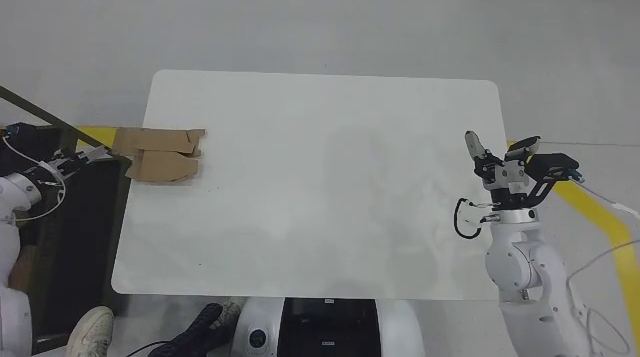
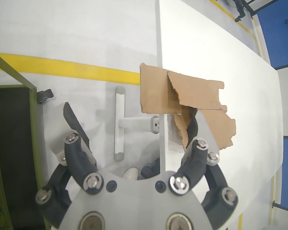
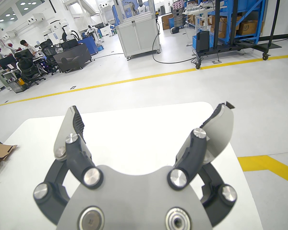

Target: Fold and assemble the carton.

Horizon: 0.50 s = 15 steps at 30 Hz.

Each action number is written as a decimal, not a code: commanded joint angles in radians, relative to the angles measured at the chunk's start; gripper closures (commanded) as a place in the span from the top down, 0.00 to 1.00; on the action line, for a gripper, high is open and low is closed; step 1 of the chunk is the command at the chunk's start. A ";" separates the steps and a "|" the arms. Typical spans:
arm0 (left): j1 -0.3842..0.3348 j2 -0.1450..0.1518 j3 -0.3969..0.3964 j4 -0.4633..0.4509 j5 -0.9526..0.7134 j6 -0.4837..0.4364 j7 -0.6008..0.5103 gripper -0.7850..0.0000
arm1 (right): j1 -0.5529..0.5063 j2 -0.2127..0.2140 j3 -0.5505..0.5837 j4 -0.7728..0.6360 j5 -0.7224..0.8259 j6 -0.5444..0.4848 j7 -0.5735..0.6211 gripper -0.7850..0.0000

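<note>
Though flat, carton (image 1: 158, 154) (on tbl (image 1: 330, 217) edge).

White table (image 1: 330, 217); yellow floor tape (image 2: 62, 66); green-framed bin (image 2: 14, 87) beside table.

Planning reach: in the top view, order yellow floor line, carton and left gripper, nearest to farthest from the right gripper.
1. yellow floor line, beside the right gripper.
2. carton, on the table at its left edge.
3. left gripper, just beyond the carton.

Bright, even overhead lighting, faint soft shadows on white table (image 1: 320, 207), wrist views bowed at edges
</note>
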 commanded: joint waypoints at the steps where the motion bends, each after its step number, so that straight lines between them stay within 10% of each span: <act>1: -0.019 -0.009 0.010 0.030 -0.026 0.001 -0.038 1.00 | 0.000 0.000 0.000 0.000 0.000 0.000 0.000 1.00; 15: -0.130 -0.080 0.051 0.139 -0.189 0.080 -0.131 1.00 | 0.000 0.000 0.000 0.000 0.000 0.000 0.000 1.00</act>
